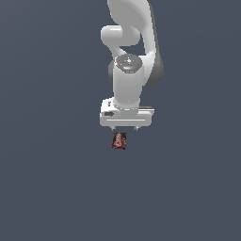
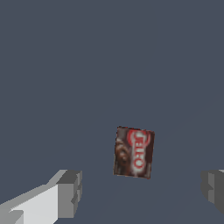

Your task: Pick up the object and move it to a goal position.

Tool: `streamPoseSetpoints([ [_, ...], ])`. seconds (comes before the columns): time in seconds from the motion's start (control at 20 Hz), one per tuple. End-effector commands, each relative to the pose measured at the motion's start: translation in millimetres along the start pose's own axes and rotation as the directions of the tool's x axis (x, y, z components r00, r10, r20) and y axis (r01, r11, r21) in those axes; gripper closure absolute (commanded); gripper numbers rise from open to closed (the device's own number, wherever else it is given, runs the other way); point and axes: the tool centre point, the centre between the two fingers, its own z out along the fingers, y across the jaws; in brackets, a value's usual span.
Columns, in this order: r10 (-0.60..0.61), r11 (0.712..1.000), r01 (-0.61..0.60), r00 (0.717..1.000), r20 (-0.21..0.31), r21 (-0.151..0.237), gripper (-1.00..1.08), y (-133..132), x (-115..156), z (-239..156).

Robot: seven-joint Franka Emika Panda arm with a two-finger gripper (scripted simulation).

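Note:
The object is a small dark box with a red and white printed label, lying flat on the grey floor. In the exterior view it sits just below the white gripper, partly under it. In the wrist view the object lies between the two grey fingertips, ahead of them and nearer the left fingertip's side. The gripper is open wide and empty, its jaws far apart and clear of the box. The gripper points straight down above the floor.
The white arm rises behind the gripper toward the top of the exterior view. The grey floor is plain all around; nothing else shows on it.

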Motion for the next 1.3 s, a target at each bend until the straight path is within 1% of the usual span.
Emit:
streamPoseSetpoints([
  [0.0, 0.000, 1.000, 0.000, 1.000, 0.000, 0.000, -0.92, 0.0, 0.0, 0.0],
  [0.4, 0.003, 1.000, -0.004, 1.000, 0.027, 0.018, -0.92, 5.1, -6.9, 1.1],
  [0.7, 0.007, 1.000, -0.007, 1.000, 0.027, 0.018, -0.92, 5.4, -7.2, 3.7],
  [0.95, 0.029, 0.999, -0.029, 0.999, 0.026, 0.016, -0.92, 8.1, -9.6, 21.5],
  [1.25, 0.077, 0.997, -0.078, 0.997, 0.023, 0.012, -0.92, 13.9, -16.9, 59.8],
])
